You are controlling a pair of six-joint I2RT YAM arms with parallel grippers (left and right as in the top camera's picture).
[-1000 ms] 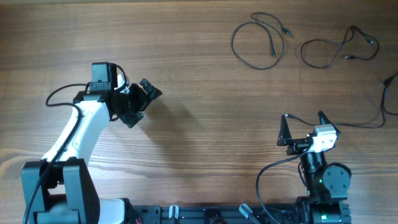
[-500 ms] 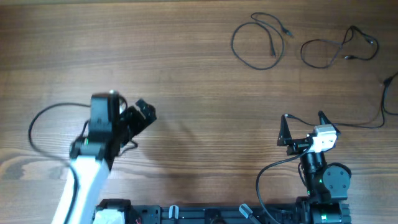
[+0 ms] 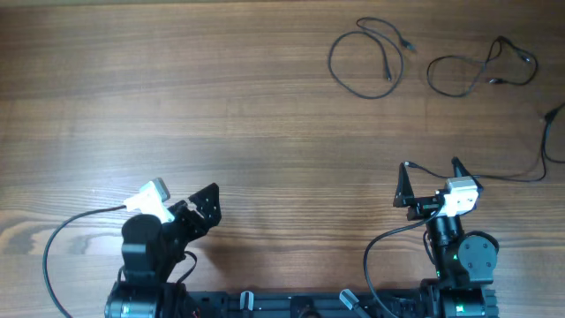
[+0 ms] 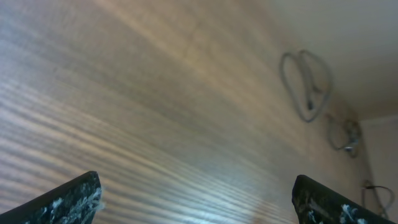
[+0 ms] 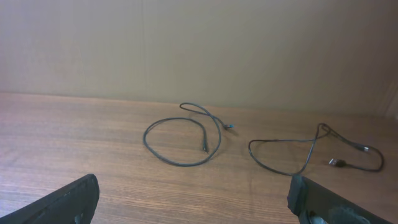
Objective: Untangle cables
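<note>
The right pincer [image 3: 431, 168] sits in the lower right of the overhead frame with its jaws spread wide and nothing between them. The left pincer [image 3: 205, 208] is seen in the lower left, likewise spread and empty, on an arm folded low near the bottom edge.

From the right pincer, the cables [image 3: 332, 64] lie toward the upper right of the overhead frame, well apart from the left pincer. In the right wrist view they are seen straight ahead as two separate loops. The first loop [image 5: 177, 164] lies at centre and the second loop [image 5: 286, 173] to its right, each drawn out mostly left to right, with bare wood between them and no crossing visible. A third thin cord [image 3: 545, 146] runs along the right edge; one end lies close by the right pincer's jaws.

The right arm is judged much the nearer, so any reach would be expected from that side, up the frame.

The tabletop [image 3: 221, 88] is brown wood grain, bare across the left and centre. A plain beige wall [image 5: 186, 50] stands behind it.
</note>
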